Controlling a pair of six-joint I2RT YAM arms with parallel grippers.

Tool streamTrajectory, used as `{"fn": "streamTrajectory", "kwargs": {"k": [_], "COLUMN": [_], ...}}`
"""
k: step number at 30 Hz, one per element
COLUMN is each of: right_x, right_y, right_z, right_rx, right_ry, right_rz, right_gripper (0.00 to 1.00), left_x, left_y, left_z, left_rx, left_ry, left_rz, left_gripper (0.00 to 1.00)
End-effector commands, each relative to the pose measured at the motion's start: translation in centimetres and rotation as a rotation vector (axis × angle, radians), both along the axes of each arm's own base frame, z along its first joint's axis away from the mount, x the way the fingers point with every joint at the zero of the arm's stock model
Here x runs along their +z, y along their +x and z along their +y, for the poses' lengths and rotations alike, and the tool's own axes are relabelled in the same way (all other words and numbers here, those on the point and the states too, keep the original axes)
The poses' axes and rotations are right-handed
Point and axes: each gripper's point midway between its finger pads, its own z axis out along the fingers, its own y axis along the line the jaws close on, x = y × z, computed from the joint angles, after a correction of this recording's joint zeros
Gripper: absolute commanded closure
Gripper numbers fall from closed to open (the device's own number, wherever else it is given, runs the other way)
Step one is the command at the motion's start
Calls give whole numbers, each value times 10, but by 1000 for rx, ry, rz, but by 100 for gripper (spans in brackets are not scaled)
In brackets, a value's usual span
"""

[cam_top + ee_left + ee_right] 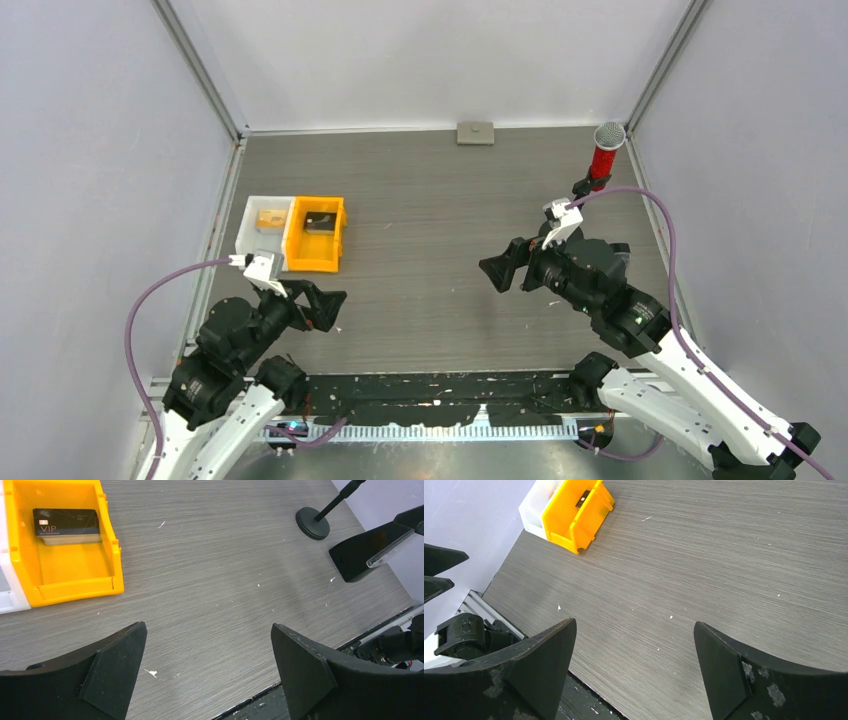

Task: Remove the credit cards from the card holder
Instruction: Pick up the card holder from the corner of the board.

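Overhead, the grey holder [475, 132] lies flat at the far edge of the table [440, 250], well apart from both arms, and whether cards sit in it cannot be told. The left gripper [325, 303] hangs open and empty near the orange bin [312, 262], and the right gripper [500, 271] is also open and empty. From the left wrist, spread fingers [115, 665] frame bare wood, with a black VIP card [65, 521] in the orange bin; from the right wrist, fingers [724, 665] stand wide apart above the table, both bins at upper left.
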Motion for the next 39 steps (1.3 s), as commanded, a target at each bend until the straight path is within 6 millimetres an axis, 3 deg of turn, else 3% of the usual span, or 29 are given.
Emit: {"fn": "streamTrajectory", "kwargs": {"k": [1,9,16,22,23,24,25,26,27,28,29,34,39], "right_x": [28,43,60,56,44,51,37,45,33,38,19,-29,-67], "right_y": [3,14,39,111,127,137,153,165,181,192,205,264,311], "right_z": [6,-5,3,-1,4,2,7,4,10,13,18,36,44], "right_rx": [7,-44,-48,-222,-209,-239,-231,-279,-268,-293,-263,-203,-176], "right_ry": [75,10,-65,-332,-438,-476,-574,-610,-693,-718,-819,-1163,-1323], "right_rz": [-61,-138,-242,-364,-385,-407,-416,-437,-454,-482,-483,-540,-590], "right_gripper": [5,5,3,0,0,1,3,3,5,6,7,17,20], "left_x": [11,13,19,24,25,25,27,27,28,29,29,32,33], "left_y": [1,-2,-6,-11,-13,-14,-15,-15,-16,-17,-17,-18,-17], "left_z": [-3,-1,-2,-5,-6,-6,-6,-6,-6,-6,-6,-5,-3], "left_rx": [-18,-14,-31,-63,-71,-73,-77,-78,-80,-82,-85,-81,-69], "left_ry": [-18,-24,-47,-67,-72,-75,-80,-83,-88,-91,-94,-101,-97], "left_rz": [-50,-65,-97,-117,-122,-128,-135,-141,-146,-150,-154,-173,-183], "left_gripper": [1,1,1,1,1,1,1,1,1,1,1,1,1]}}
